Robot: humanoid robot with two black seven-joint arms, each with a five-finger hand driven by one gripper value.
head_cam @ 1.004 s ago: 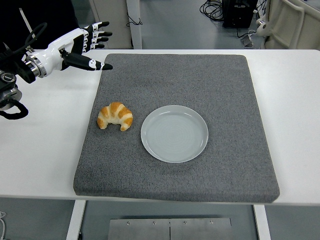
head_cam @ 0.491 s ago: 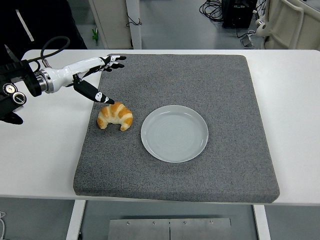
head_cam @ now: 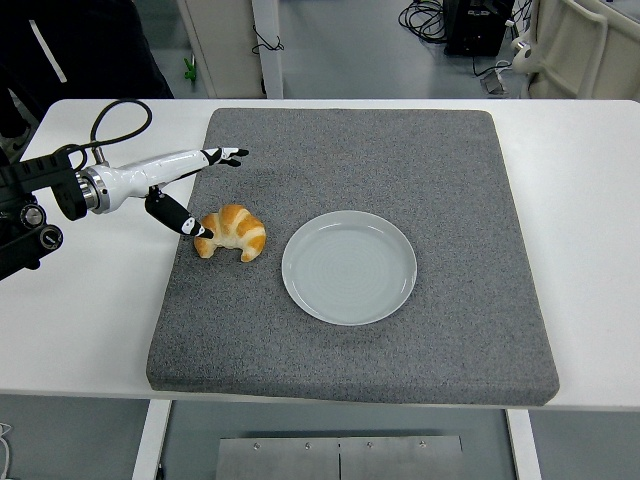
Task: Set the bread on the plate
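Left hand (head_cam: pixel 190 190) spread wide, gripping nothing, thumb touching croissant (head_cam: pixel 231 232) to straddle it; plate (head_cam: pixel 349 267) waiting just right.

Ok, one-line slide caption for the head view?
Left hand open beside the croissant on the grey mat, white plate empty.

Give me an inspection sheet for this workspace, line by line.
Surface: white table with a grey mat covering its middle.
Job's things: croissant on the mat, left of the plate; the plate is empty.
Clutter: nothing seen.
Hands: left hand open, thumb tip at the croissant's left end, fingers stretched out beyond it; right hand not in view.
Cables: black cable looping over the left forearm.
Surroundings: floor cables and equipment behind the table; dark-clothed person at top left.
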